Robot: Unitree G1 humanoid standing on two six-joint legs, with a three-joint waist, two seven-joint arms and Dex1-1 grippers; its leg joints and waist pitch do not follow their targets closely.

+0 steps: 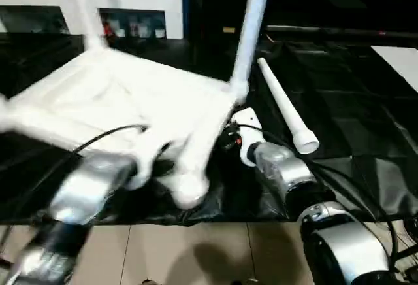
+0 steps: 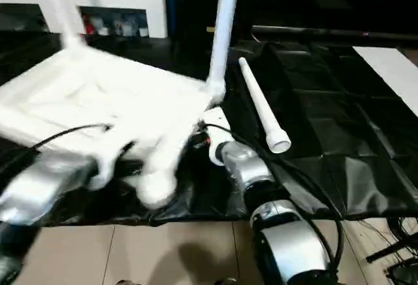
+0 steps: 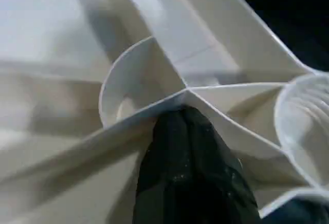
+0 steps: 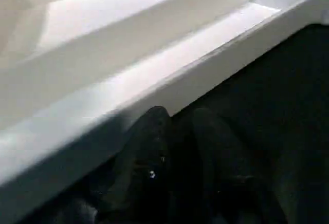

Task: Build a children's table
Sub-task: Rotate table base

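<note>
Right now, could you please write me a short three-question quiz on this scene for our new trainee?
1. True or false: the loose tapered white plastic leg lies on the crinkled black floor sheet.
2. Which side of the square white plastic table top faces up? A smooth face; B ribbed underside; C glass panel.
3. Which gripper's tip meets a rib crossing beside a round socket?
Key: 1 true; 2 B; 3 the left gripper.
</note>
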